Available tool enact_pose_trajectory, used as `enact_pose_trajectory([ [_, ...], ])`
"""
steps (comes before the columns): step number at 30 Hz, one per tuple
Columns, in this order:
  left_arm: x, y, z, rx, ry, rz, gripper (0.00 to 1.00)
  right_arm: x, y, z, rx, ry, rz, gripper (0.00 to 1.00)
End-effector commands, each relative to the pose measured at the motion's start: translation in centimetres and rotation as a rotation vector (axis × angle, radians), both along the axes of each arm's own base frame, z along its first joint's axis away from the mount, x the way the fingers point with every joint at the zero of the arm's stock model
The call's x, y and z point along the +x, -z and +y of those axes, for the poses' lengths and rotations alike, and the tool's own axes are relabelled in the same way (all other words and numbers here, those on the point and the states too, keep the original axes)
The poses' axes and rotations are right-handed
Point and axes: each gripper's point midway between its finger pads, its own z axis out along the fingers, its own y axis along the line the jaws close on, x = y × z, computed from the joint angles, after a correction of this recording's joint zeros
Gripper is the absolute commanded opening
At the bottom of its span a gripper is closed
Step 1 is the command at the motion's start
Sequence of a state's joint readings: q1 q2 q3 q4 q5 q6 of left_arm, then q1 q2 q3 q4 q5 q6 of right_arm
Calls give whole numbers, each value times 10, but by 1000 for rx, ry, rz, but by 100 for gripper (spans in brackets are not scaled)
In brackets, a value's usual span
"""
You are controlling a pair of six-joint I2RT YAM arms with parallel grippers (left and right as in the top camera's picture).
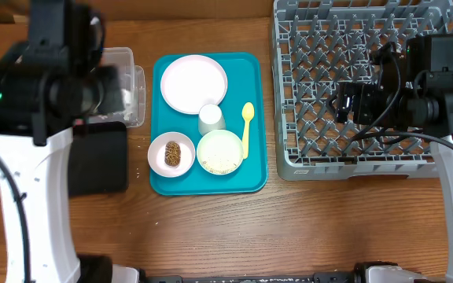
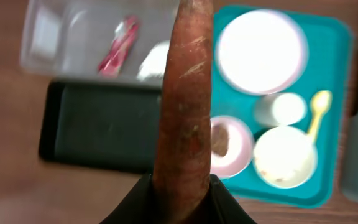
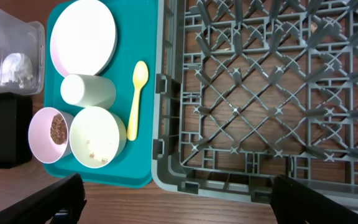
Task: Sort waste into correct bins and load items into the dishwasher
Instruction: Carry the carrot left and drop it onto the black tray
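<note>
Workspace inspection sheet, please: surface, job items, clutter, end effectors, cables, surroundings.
Surface: wooden table.
Job's things: carrot held up; wrapper and napkin in clear tub; black tray beside it; plate, cup, spoon, first bowl with brown food piece, second bowl with rice grains, all on teal tray; no dishes seen in dish rack.
Clutter: nothing seen.
End effectors: left end effector shut on carrot; right end effector open above dish rack.
Cables: black cable loops over dish rack.
Surroundings: nothing seen.

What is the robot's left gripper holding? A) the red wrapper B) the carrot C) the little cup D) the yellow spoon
B: the left gripper is shut on the carrot, while the spoon lies on the teal tray.
</note>
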State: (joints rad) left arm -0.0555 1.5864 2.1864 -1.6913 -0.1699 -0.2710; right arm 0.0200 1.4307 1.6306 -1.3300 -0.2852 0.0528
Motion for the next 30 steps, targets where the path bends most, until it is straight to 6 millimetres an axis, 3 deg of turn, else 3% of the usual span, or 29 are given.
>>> enact_pose_trajectory([
  [1, -26, 22, 39, -12, -248, 54, 21, 0, -7, 0, 9, 3, -18, 98],
  [7, -61, 88, 87, -26, -538, 248, 20, 0, -6, 0, 9, 3, -16, 100],
  [11, -67, 134, 110, -51, -681, 298, 20, -2, -5, 0, 9, 3, -7, 100],
  [17, -74, 211, 126, -114, -859, 311, 24, -3, -5, 0, 9, 3, -2, 100],
  [21, -72, 251, 128, -169, -945, 269, 23, -3, -5, 0, 9, 3, -2, 100],
  [30, -43, 287, 138, -232, -1033, 85, 26, -4, -4, 0, 9, 3, 1, 100],
])
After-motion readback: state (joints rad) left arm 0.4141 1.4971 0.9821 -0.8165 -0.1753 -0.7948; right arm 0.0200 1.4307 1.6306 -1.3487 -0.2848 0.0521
